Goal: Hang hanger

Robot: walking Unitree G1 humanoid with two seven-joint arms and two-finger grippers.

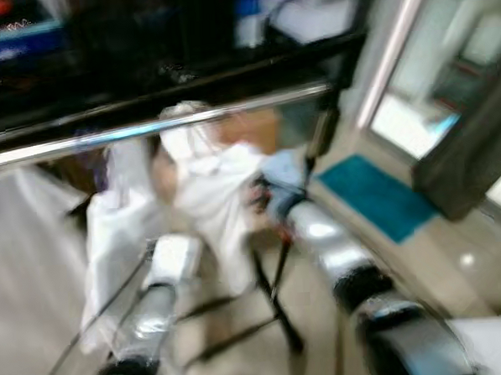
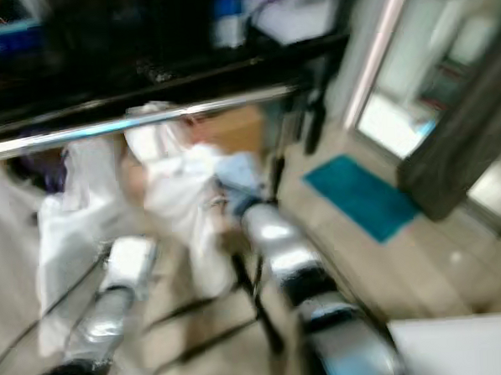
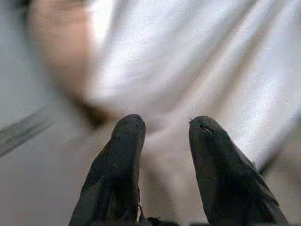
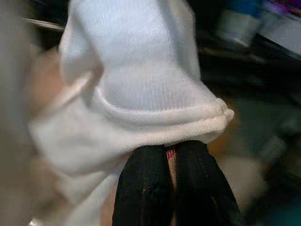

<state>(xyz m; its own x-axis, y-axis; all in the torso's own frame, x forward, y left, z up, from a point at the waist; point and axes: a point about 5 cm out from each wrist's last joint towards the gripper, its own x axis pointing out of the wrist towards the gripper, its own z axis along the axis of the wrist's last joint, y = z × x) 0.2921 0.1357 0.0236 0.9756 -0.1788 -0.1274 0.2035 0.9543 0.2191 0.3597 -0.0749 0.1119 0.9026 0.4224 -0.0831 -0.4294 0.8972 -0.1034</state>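
A white garment (image 1: 213,185) hangs bunched just under a silver rail (image 1: 188,122) that crosses the blurred head views. My right gripper (image 4: 171,153) is shut at the garment's collar hem (image 4: 155,117), with a bit of red showing between the fingers; the hanger itself is hidden inside the cloth. In the left eye view my right arm reaches up to the garment's right side (image 1: 263,195). Lower, my left gripper (image 3: 164,129) is open, its fingertips (image 3: 129,129) close to the white cloth (image 3: 188,56) and holding nothing.
The black legs of a stand (image 1: 278,308) spread on the floor below the garment. A teal mat (image 1: 373,198) lies to the right, before a bright glass door (image 1: 407,120) and a grey curtain (image 1: 475,150). Dark shelving (image 1: 142,42) stands behind the rail.
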